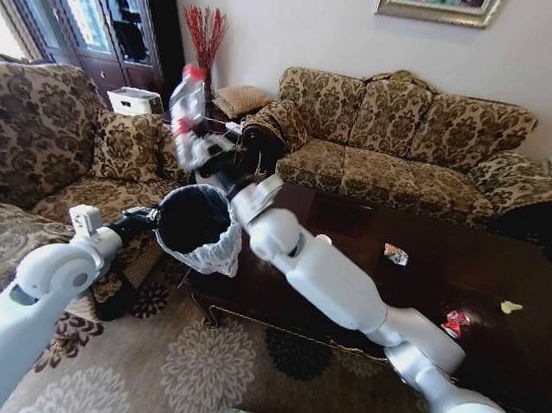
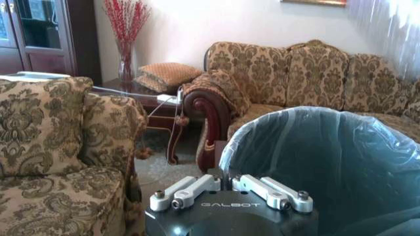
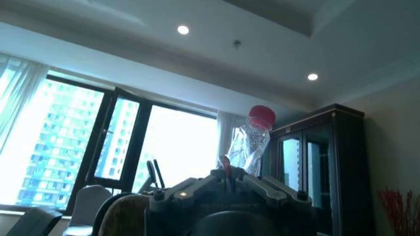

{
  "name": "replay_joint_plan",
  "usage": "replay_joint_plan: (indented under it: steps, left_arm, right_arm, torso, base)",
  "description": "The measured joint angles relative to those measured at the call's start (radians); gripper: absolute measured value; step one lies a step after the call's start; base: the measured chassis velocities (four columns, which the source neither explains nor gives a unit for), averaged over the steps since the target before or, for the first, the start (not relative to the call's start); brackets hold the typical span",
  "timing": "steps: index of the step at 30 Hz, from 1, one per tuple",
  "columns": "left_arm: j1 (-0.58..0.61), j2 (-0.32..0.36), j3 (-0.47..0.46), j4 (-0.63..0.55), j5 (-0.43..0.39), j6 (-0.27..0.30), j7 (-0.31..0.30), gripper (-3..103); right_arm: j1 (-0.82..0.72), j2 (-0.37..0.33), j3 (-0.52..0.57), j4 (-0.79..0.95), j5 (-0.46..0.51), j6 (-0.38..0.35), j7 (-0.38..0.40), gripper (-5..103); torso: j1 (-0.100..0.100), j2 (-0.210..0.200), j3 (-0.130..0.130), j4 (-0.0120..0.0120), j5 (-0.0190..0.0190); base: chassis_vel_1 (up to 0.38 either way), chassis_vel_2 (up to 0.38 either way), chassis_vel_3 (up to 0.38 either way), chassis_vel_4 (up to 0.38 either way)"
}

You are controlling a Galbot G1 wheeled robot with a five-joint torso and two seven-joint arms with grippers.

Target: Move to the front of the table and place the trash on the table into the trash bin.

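My right gripper (image 1: 197, 146) is shut on the lower part of a clear plastic bottle (image 1: 188, 98) with a red cap, held cap-up just above the far rim of the trash bin (image 1: 196, 223). The right wrist view shows the bottle (image 3: 251, 141) rising from between the closed fingers (image 3: 196, 186). My left gripper (image 1: 150, 219) grips the bin's bag-lined rim (image 2: 229, 147) and holds the bin in the air beside the table's left end. On the dark table (image 1: 368, 278) lie a silvery wrapper (image 1: 395, 253), a red wrapper (image 1: 456, 322) and a yellow scrap (image 1: 510, 307).
A patterned sofa (image 1: 405, 142) stands behind the table, and an armchair (image 1: 31, 146) sits to the left, close to the bin. A corner side table holds a vase of red twigs (image 1: 205, 37). Patterned carpet (image 1: 186, 367) covers the floor in front of me.
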Motion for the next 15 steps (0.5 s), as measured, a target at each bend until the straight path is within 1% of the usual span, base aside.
replay_joint_plan:
  steps: [2, 3, 5, 6, 7, 9, 11, 13, 15]
  left_arm:
    - [-0.001, 0.007, -0.007, 0.0, -0.01, 0.007, 0.0, 3]
    - [-0.001, 0.007, -0.007, 0.0, -0.01, 0.007, 0.0, 3]
    - [-0.006, 0.011, -0.008, 0.004, -0.016, 0.01, 0.0, 3]
    - [-0.007, 0.012, -0.008, 0.004, -0.016, 0.011, 0.001, 3]
    - [-0.007, 0.012, -0.008, 0.004, -0.016, 0.011, 0.001, 3]
    - [-0.009, 0.012, -0.008, 0.005, -0.017, 0.01, 0.002, 3]
    - [-0.013, 0.012, -0.007, 0.009, -0.016, 0.01, 0.002, 3]
    - [-0.014, 0.012, -0.006, 0.01, -0.016, 0.01, 0.002, 3]
    - [-0.017, 0.01, -0.006, 0.014, -0.014, 0.009, 0.002, 3]
  right_arm:
    - [-0.018, -0.024, -0.01, -0.009, -0.049, 0.007, -0.033, 1]
    - [-0.018, -0.024, -0.01, -0.009, -0.049, 0.007, -0.033, 1]
    - [-0.03, -0.042, -0.011, -0.015, -0.1, 0.01, -0.06, 1]
    - [-0.032, -0.047, -0.011, -0.019, -0.12, 0.009, -0.064, 1]
    - [-0.032, -0.047, -0.011, -0.019, -0.12, 0.009, -0.064, 1]
    - [-0.038, -0.054, -0.011, -0.032, -0.169, 0.007, -0.085, 0]
    - [-0.045, -0.057, -0.01, -0.043, -0.196, 0.016, -0.092, 10]
    - [-0.047, -0.057, -0.01, -0.044, -0.199, 0.018, -0.092, 10]
    - [-0.052, -0.057, -0.012, -0.046, -0.206, 0.022, -0.089, 21]
  torso:
    - [0.0, 0.0, 0.0, -0.0003, 0.0003]
    - [0.0, 0.0, 0.0, -0.0003, 0.0003]
    - [0.0, 0.0, 0.0, -0.0002, 0.0002]
    - [0.0, 0.0, 0.0, 0.0, 0.0002]
    - [0.0, 0.0, 0.0, 0.0, 0.0002]
    - [0.0, 0.0, 0.0, 0.0004, 0.0002]
    - [0.0, 0.0, 0.0, 0.0002, 0.0002]
    - [0.0, 0.0, 0.0, 0.0001, 0.0002]
    - [0.0, 0.0, 0.0, 0.0001, 0.0002]
  base:
    - [0.0, 0.0, 0.0, 0.0]
    - [0.0, 0.0, 0.0, 0.0]
    - [0.0, 0.0, 0.0, 0.0]
    - [0.0, 0.0, 0.0, 0.0]
    - [0.0, 0.0, 0.0, 0.0]
    - [0.0, 0.0, 0.0, 0.0]
    - [0.0, 0.0, 0.0, 0.0]
    - [0.0, 0.0, 0.0, 0.0]
    - [0.0, 0.0, 0.0, 0.0]
